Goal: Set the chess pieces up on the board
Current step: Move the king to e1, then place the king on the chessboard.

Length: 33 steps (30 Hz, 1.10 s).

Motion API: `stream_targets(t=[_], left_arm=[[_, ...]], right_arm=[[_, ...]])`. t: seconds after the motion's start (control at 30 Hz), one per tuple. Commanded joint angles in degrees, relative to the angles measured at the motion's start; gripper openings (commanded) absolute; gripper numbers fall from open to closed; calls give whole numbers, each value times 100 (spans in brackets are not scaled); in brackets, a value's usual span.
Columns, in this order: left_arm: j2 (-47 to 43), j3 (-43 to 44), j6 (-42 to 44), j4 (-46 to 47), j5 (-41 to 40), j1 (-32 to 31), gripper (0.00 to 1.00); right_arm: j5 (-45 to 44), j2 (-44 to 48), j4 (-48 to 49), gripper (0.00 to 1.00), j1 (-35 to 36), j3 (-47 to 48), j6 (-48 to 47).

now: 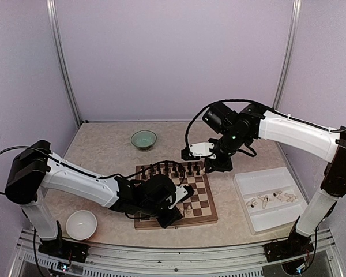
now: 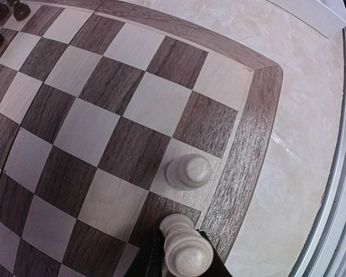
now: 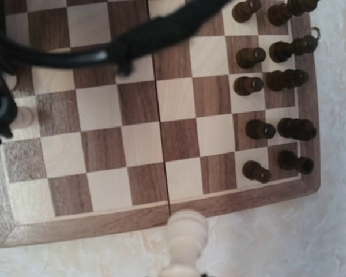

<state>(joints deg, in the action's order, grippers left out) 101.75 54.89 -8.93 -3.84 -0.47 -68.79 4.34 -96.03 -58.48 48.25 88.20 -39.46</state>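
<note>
The board (image 1: 209, 214) lies at the table's centre, with dark chessmen (image 1: 172, 169) lined up on its far rows. My left gripper (image 1: 181, 202) is low over the board's near right part. In the left wrist view it (image 2: 184, 258) is shut on a cream chess piece (image 2: 186, 249), whose base rests on a dark square by the border. Another cream piece (image 2: 188, 171) stands free on the pale square just beyond it. My right gripper (image 1: 191, 154) hangs over the board's right edge. It (image 3: 184, 272) is shut on a cream piece (image 3: 186, 234) held just outside the border (image 3: 92, 225).
A white tray (image 1: 259, 221) with several loose cream pieces (image 1: 270, 199) sits right of the board. A green bowl (image 1: 143, 139) stands at the back and a white bowl (image 1: 81, 224) at the near left. The left arm's black cable (image 3: 132, 40) crosses above the board.
</note>
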Motion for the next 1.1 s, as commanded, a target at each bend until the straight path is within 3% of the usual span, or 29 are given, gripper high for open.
stream_targets(t=[0.0, 0.1, 0.23, 0.27, 0.3, 0.67, 1.07], left_arm=[[-140, -58, -67, -139, -156, 13, 25], [-326, -100, -70, -270, -287, -73, 38], [-861, -215, -74, -496, -412, -148, 47], [-1056, -242, -86, -588, -448, -173, 56], [-1218, -283, -116, -688, -453, -185, 58], [-3937, -1227, -1009, -1136, -1231, 100, 61], [-5074, -1668, -1307, -1105, -1616, 377, 63]], right_arm=[[148, -12, 24, 0, -8, -26, 24], [279, -32, -38, 0, -1, 51, 11], [394, -133, -127, 0, 60, 227, 19], [395, -189, -136, 0, 92, 275, 25], [406, -241, -162, 0, 130, 334, 22], [418, -1470, -453, 0, 735, 1193, 56], [324, -2420, -679, 1, 1089, 1680, 84]])
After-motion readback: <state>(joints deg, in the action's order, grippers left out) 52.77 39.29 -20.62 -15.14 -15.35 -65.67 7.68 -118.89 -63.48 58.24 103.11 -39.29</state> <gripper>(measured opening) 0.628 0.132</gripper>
